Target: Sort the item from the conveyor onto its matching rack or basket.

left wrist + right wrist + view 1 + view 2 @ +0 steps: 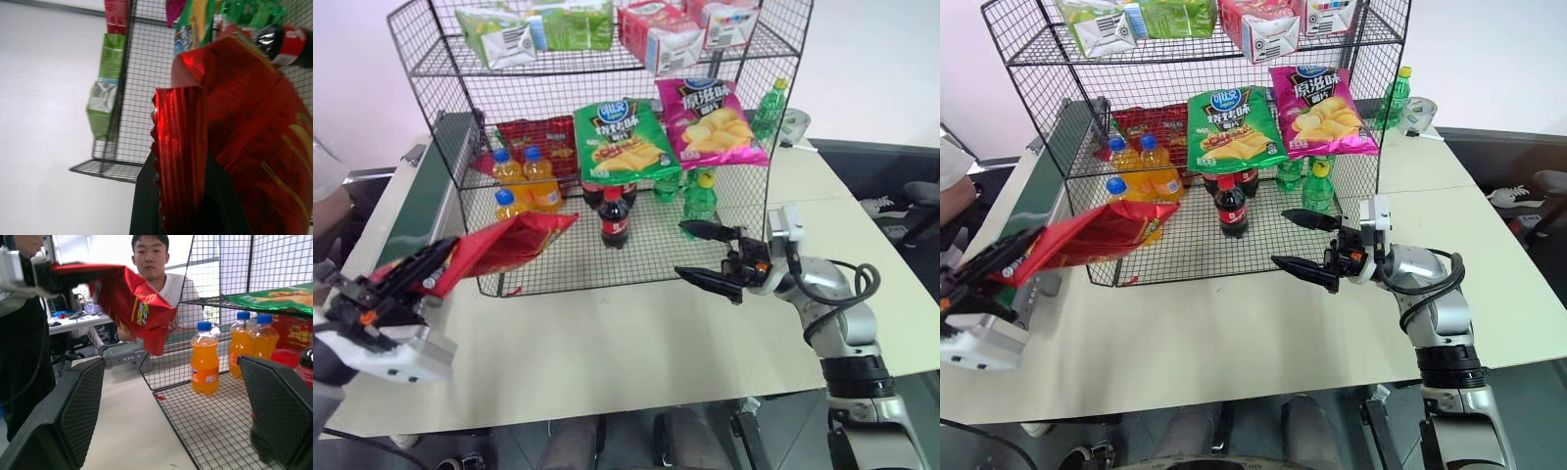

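Red crisp bag (509, 247) clamped at one end in left tool (408, 274), held up off the bench (607, 352), just outside the front-left corner of the rack (470, 147). Long axis roughly level, running from tool toward rack; free end aimed at lower tier opening, near the orange bottles (530, 178), not past the mesh edge as far as can be told. Bag slightly crumpled, printed face turned down/away in head views.

Right tool (710, 255) spread wide, nothing in it, hovering at rack's front edge on the right, fingers pointing across toward the cola bottle (614, 217). Bare bench in front of rack betw. both tools; plenty of room there.

Lower tier: open patch of mesh floor front-centre. Green crisp bag (626, 142) and pink crisp bag (715, 122) on tier above, overhanging it. Conveyor (435, 186) along rack's left side, tight against the mesh. Person (156, 279) seated beyond, seen from right wrist view.
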`<control>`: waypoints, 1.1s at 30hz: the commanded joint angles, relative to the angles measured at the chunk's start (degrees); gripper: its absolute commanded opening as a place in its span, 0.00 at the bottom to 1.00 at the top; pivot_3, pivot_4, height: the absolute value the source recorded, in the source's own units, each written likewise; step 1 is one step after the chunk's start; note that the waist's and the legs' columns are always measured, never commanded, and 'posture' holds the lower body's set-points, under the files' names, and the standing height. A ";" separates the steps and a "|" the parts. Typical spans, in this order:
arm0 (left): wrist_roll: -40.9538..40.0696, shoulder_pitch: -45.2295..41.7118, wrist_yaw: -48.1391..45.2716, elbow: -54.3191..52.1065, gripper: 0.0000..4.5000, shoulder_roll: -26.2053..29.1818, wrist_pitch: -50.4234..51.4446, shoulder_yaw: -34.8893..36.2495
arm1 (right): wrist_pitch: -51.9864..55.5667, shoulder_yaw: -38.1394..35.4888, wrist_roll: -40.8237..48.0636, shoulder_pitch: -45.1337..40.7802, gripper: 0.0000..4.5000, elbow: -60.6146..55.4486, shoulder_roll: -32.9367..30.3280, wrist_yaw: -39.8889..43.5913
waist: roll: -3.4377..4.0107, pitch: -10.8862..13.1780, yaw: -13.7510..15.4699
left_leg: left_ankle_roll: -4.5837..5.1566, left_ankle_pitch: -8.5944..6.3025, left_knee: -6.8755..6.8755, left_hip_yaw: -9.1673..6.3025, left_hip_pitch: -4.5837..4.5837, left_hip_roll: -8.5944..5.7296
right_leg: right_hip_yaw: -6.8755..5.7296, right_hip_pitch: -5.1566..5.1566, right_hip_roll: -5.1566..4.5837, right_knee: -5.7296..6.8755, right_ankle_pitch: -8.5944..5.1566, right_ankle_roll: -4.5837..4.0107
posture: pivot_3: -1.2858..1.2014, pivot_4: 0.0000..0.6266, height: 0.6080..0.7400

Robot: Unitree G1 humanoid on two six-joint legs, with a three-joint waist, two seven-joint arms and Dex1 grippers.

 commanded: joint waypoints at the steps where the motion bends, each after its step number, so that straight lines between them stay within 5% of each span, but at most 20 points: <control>1: -2.13 -6.86 -0.79 0.54 0.01 3.92 4.65 0.99 | -0.25 -0.02 0.20 -0.84 1.00 -2.11 0.48 -0.34 | 0.00 0.00 -0.10 | 0.00 0.00 0.02 -0.01 0.00 0.00 | -0.01 0.01 0.01 0.01 0.00 0.00 | 0.52 0.24 1.00; 5: -1.16 -18.03 -0.99 2.10 0.01 9.24 8.70 -3.27 | 1.10 -0.23 1.59 -2.74 1.00 -2.17 1.85 -2.20 | 0.02 0.02 -0.32 | -0.01 0.00 0.01 0.01 -0.03 0.00 | 0.02 -0.06 0.02 0.01 0.00 0.01 | 0.52 0.24 1.00; 18: 12.84 -38.60 6.88 23.16 0.01 12.31 1.73 -18.61 | 5.60 -1.67 4.50 -4.62 1.00 -5.32 3.68 -8.17 | 0.13 0.05 -0.23 | -0.10 0.06 -0.05 0.00 -0.03 0.00 | 0.07 -0.23 0.07 0.24 0.00 0.01 | 0.52 0.24 1.00; 33: 24.09 -54.09 20.61 43.76 0.01 16.12 -5.95 -27.89 | 5.80 -2.04 4.73 -2.76 1.00 -6.61 4.08 -9.05 | 0.11 0.05 -0.42 | -0.13 0.09 0.04 0.02 -0.20 -0.01 | 0.09 -0.50 0.09 0.50 0.00 0.01 | 0.52 0.24 1.00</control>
